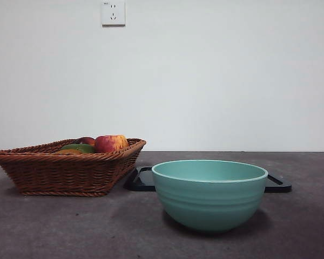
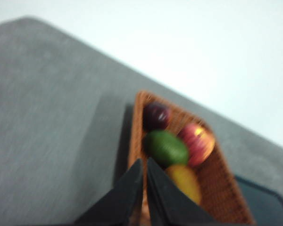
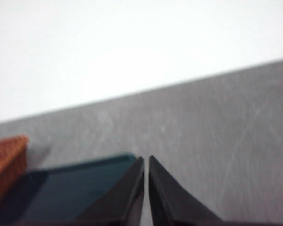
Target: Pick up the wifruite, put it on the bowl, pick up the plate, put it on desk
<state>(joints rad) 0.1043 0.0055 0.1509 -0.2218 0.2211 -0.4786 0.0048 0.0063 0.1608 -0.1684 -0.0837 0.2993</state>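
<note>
The mint-green bowl (image 1: 209, 195) stands on the dark desk (image 1: 54, 226) at the front, empty as far as I can see. A flat black plate (image 1: 143, 181) lies behind it; it also shows in the right wrist view (image 3: 61, 193) and the left wrist view (image 2: 264, 202). No dull brown wifruite shows; it is hidden or out of view. My left gripper (image 2: 145, 162) is shut and empty short of the basket, on the near side. My right gripper (image 3: 146, 159) is shut and empty short of the plate, on the near side. Neither gripper shows in the front view.
A brown wicker basket (image 1: 65, 172) stands at the left beside the plate. It holds a red-yellow apple (image 2: 198, 142), a green fruit (image 2: 167, 147), a dark maroon fruit (image 2: 155, 116) and a yellow-orange fruit (image 2: 184, 181). A white wall rises behind the desk.
</note>
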